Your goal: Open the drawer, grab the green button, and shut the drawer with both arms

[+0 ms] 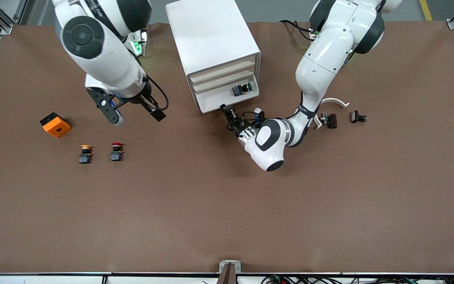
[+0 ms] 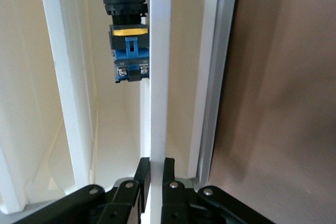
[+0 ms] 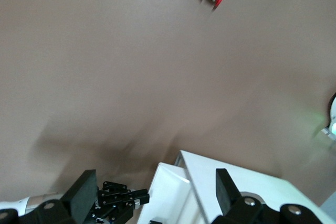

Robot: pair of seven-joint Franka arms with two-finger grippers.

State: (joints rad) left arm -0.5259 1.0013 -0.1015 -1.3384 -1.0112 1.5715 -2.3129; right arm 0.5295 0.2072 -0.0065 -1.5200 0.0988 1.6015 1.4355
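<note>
Button (image 2: 124, 30) in drawer (image 2: 159, 77), above left claw (image 2: 153, 174).

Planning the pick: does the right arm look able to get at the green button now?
Probably yes: the green button lies uncovered in the pulled-out bottom drawer, the open right gripper hangs nearby, and the left gripper pinches only the drawer's front.
</note>
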